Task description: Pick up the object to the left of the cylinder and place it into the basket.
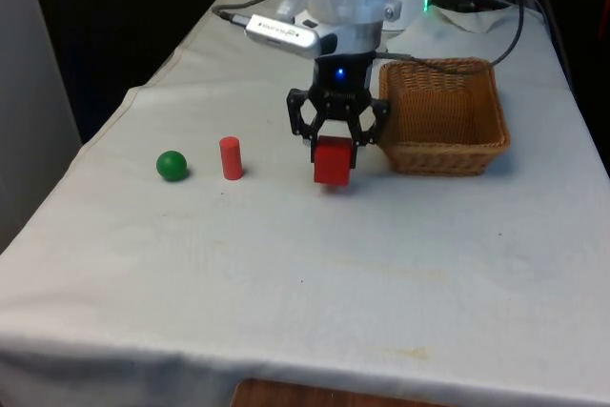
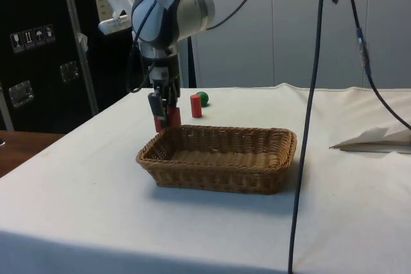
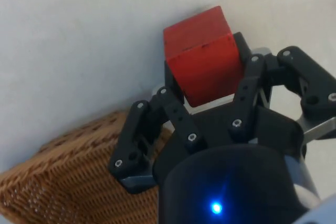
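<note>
Woven wicker basket [image 1: 443, 117]; matt, perhaps wooden cube [image 3: 203, 61]; smooth cloth [image 1: 286, 264].

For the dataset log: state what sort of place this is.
Most likely a robotics lab bench: a table under a white cloth, cables hanging across it, and only test props laid out, a red cube, a red cylinder, a green ball and a wicker basket.

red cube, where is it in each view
Front view: red cube at centre, in the gripper, on the front view's left of the wicker basket.
Side view: cube behind the basket's far left corner.
Wrist view: cube between the fingers, basket beside.
Shared landmark: the basket.
</note>
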`<state>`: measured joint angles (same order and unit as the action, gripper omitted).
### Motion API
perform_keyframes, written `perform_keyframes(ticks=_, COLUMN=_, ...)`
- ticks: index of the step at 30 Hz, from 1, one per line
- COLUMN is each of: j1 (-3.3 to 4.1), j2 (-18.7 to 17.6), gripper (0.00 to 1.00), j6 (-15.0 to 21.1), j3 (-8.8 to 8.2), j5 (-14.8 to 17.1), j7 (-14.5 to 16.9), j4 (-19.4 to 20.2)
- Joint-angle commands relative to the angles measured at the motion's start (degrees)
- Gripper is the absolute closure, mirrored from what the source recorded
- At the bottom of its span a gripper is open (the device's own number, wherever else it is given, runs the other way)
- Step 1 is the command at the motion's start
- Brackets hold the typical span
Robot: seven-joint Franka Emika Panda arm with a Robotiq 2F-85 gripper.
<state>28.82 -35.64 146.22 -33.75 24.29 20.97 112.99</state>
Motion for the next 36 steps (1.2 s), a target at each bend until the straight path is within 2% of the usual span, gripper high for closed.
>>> perform_keyframes(ticks=1, j1=0.63, j2=0.74, gripper=1.00, j6=0.06, j3=-0.69, j5=-0.69, j7=-0.29, j4=0.74)
perform_keyframes(ticks=5, j1=0.97, j2=2.92, gripper=1.00, j6=-0.40, j3=-1.20, j5=-1.95, j7=-0.52, j4=1.83)
perform_keyframes(ticks=6, j1=0.34, j2=2.29, gripper=1.00, j6=-0.06, j3=-0.46, j5=-1.20, j7=-0.06, j4=1.43)
perform_keyframes(ticks=7, j1=1.03, j2=3.27, gripper=1.00, j6=-0.52, j3=-1.26, j5=-2.12, j7=-0.57, j4=1.95)
perform_keyframes(ticks=13, j1=1.32, j2=5.56, gripper=1.00, j6=-2.01, j3=-2.01, j5=-3.50, j7=-0.92, j4=1.83)
perform_keyframes(ticks=14, j1=0.69, j2=5.27, gripper=1.00, j6=-1.38, j3=-1.26, j5=-2.58, j7=-0.23, j4=1.78)
perform_keyframes(ticks=15, j1=1.38, j2=5.90, gripper=1.00, j6=-2.18, j3=-2.12, j5=-3.72, j7=-1.03, j4=1.83)
perform_keyframes(ticks=21, j1=1.55, j2=8.48, gripper=1.00, j6=-3.61, j3=-2.69, j5=-5.61, j7=-1.55, j4=1.95)
perform_keyframes(ticks=22, j1=0.92, j2=8.19, gripper=1.00, j6=-3.32, j3=-1.89, j5=-4.70, j7=-0.80, j4=1.72)
perform_keyframes(ticks=23, j1=1.60, j2=8.94, gripper=1.00, j6=-3.84, j3=-2.75, j5=-5.84, j7=-1.60, j4=2.06)
perform_keyframes(ticks=27, j1=1.72, j2=10.54, gripper=1.00, j6=-4.30, j3=-2.86, j5=-6.82, j7=-1.78, j4=2.81)
perform_keyframes(ticks=31, j1=2.18, j2=12.89, gripper=1.00, j6=-4.18, j3=-2.86, j5=-8.02, j7=-2.01, j4=4.76)
perform_keyframes(ticks=32, j1=1.38, j2=12.55, gripper=1.00, j6=-4.47, j3=-2.18, j5=-7.10, j7=-1.20, j4=4.24)
perform_keyframes(ticks=33, j1=2.23, j2=13.35, gripper=1.00, j6=-4.13, j3=-2.86, j5=-8.31, j7=-2.12, j4=5.16)
perform_keyframes(ticks=36, j1=2.69, j2=15.30, gripper=1.00, j6=-3.95, j3=-2.69, j5=-9.80, j7=-3.09, j4=6.82)
